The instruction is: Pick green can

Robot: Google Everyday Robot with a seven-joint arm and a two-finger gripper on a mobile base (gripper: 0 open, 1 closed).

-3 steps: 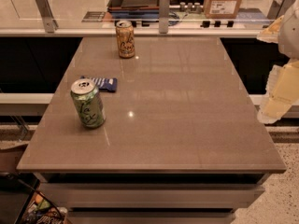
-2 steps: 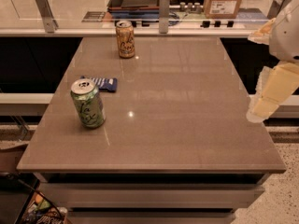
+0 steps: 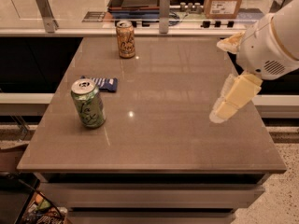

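I see the brown table (image 3: 177, 143) filling most of my view. My white arm (image 3: 271, 45) reaches in over its right edge, and the gripper (image 3: 223, 110) hangs above the right side, pointing down and left; it is fully open. The green can (image 3: 88, 103) stands upright near the left edge, well apart from the gripper. An orange can (image 3: 125, 39) stands at the far edge. A blue packet (image 3: 103, 83) lies just behind the green can.
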